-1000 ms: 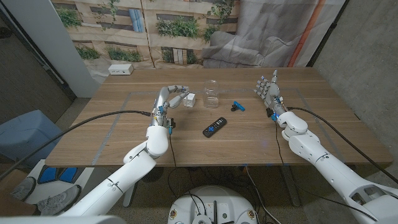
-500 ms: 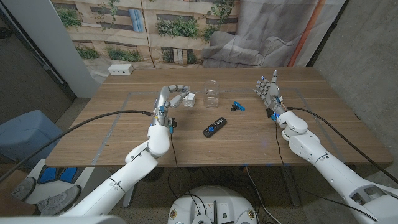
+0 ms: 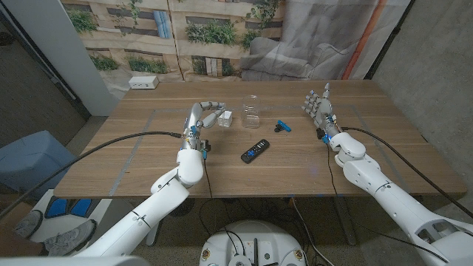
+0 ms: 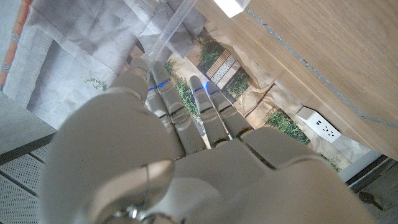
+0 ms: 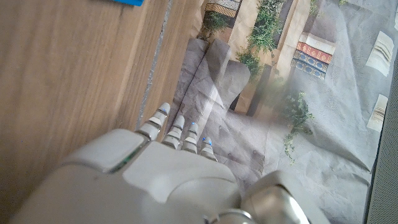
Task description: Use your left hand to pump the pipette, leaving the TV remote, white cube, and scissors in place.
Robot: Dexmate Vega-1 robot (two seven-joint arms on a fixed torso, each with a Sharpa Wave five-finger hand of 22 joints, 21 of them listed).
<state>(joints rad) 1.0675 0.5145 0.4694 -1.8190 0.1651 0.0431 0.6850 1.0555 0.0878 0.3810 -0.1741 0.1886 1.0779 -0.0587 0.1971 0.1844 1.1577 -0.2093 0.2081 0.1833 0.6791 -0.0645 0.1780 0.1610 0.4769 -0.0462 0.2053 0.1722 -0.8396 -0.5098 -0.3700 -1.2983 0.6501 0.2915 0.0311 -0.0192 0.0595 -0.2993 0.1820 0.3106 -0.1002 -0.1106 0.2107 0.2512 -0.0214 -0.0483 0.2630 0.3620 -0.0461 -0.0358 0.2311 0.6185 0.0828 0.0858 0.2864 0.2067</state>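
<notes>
White cube point(image 3: 226, 117) crowds left hand point(image 3: 203, 116) (bare table behind).

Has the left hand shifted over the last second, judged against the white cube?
No. The left hand sits just left of the white cube, as it did before.

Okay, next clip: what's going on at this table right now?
The left hand is curled over the table beside the white cube; whether it holds the pipette can't be told. The right hand stands upright with fingers spread, holding nothing. A clear container, blue-handled scissors and the remote sit mid-table, untouched.
</notes>
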